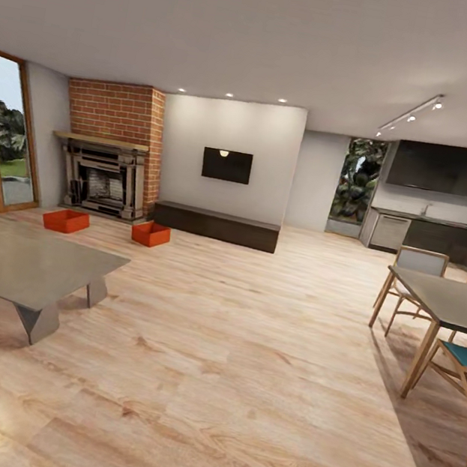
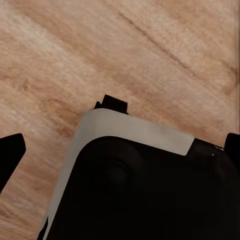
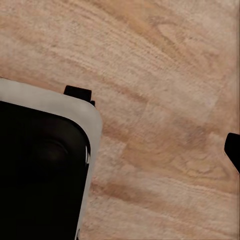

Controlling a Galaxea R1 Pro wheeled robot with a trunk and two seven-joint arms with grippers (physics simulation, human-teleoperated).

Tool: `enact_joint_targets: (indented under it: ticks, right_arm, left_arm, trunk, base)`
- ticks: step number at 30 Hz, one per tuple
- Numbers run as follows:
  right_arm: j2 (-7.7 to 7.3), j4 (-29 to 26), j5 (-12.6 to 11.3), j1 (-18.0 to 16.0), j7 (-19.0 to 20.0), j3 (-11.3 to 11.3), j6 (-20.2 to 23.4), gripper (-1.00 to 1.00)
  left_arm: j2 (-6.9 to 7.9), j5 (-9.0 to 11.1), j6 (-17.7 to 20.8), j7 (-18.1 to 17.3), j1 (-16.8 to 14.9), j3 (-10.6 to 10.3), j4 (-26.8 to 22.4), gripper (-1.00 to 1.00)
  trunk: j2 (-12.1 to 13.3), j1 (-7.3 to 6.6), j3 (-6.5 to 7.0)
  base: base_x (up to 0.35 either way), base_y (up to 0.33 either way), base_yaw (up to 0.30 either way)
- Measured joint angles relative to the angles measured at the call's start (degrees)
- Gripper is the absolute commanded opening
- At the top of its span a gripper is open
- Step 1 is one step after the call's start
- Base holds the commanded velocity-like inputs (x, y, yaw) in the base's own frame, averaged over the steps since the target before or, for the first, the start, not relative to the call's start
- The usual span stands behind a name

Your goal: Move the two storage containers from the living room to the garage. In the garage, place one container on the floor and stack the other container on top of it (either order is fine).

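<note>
Grippers first: in the left wrist view the left gripper [image 2: 120, 150] shows two dark fingertips [image 2: 11, 152] at opposite edges of the picture, spread wide apart with nothing between them, so it is released. The right gripper has one dark fingertip [image 3: 233, 150] at the picture's edge; its partner is not visible, so I cannot tell whether it is released or clenched. Both wrist cameras look down past the robot's black, grey-edged base [image 2: 145, 185] onto light wood planks.

From the head camera, the living room floor [image 1: 226, 369] of pale wood planks is the largest thing, running up to the brick chimney [image 1: 117, 111], which serves as the landmark. A white wall carrying a dark television [image 1: 227, 165] stands just beside the chimney, toward the kitchen. Below the television, a long dark brown chest [image 1: 216, 226] lies along the wall, one end near the chimney's base. A grey low table [image 1: 27, 263] stands well in front of the chimney, closer to the camera. A dining table [image 1: 450, 300] with chairs is far across the room from the chimney. Glass doors [image 1: 2, 141] in wood frames adjoin the chimney on the other side. The light fireplace mantel [image 1: 104, 178] sits under the brickwork.

The two storage containers rest on the floor before the fireplace: one container [image 1: 66, 221] toward the glass doors, the other container [image 1: 150, 233] beside the chest's near end, apart from each other.
</note>
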Motion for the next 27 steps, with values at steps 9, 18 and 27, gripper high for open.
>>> enact_joint_targets:
  ticks: [9,18,27]
  right_arm:
    - [-0.02,0.0,0.0,0.0,0.0,0.0,0.0,1.0]
    - [-0.01,0.0,0.0,0.0,0.0,0.0,0.0,1.0]
    - [-0.02,0.0,0.0,0.0,0.0,0.0,0.0,1.0]
  left_arm:
    - [-0.01,0.0,0.0,0.0,0.0,0.0,0.0,1.0]
    - [-0.01,0.0,0.1,0.0,0.0,0.0,0.0,1.0]
    - [0.07,0.0,0.1,0.0,0.0,0.0,0.0,1.0]
  trunk:
    - [0.0,0.0,0.0]
    - [0.0,0.0,0.0]
    - [0.0,0.0,0.0]
  base:
    - [0.324,0.0,0.0]
    - [0.324,0.0,0.0]
    - [0.324,0.0,0.0]
